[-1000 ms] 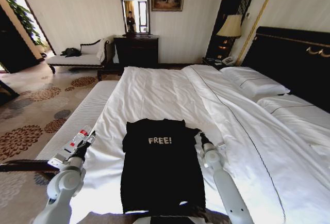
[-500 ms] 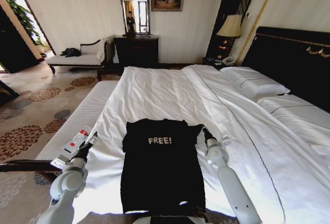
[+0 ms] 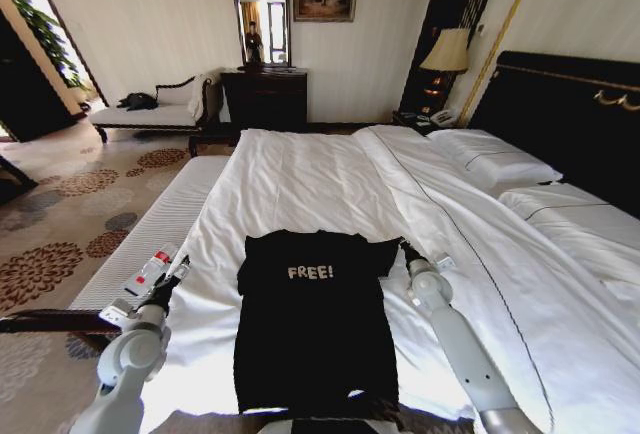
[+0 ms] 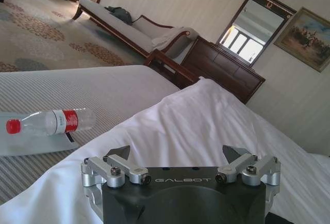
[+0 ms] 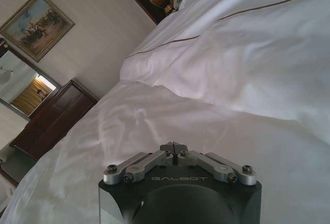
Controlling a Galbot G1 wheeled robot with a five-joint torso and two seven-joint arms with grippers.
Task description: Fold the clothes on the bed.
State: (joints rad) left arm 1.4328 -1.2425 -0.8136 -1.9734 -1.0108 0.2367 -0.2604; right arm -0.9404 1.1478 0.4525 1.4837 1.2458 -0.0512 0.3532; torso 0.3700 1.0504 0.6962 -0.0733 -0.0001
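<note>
the black t-shirt lay flat on the near part of the bed. the right gripper, fingers together, sat at its far right corner, perhaps touching cloth. the left gripper was spread apart near the bed's left edge, a bottle beyond.

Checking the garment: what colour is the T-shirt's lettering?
White, on the black T-shirt; clearest in the head view.
</note>
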